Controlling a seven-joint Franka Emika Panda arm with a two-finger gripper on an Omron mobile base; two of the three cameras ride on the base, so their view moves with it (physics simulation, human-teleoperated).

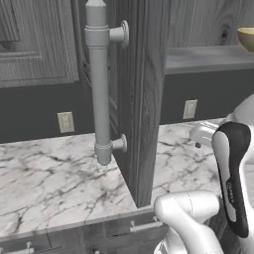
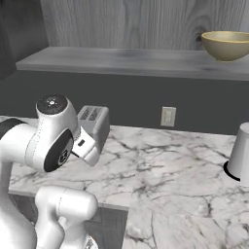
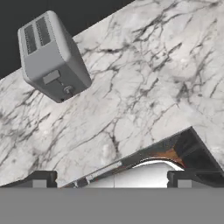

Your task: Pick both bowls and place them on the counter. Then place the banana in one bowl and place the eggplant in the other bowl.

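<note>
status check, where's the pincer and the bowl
Pincer open, empty, over bare counter. One bowl up on the cabinet shelf, untouched. Open cabinet door stands left of the arm; toaster on the counter.

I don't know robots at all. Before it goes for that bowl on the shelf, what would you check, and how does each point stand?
1. Gripper open and holding nothing: ok.
2. Bowl upright on the shelf: ok.
3. Bare counter to set it on: ok.
4. Toaster away from the gripper: ok.
5. Second bowl, banana, eggplant located: cannot tell.
</note>
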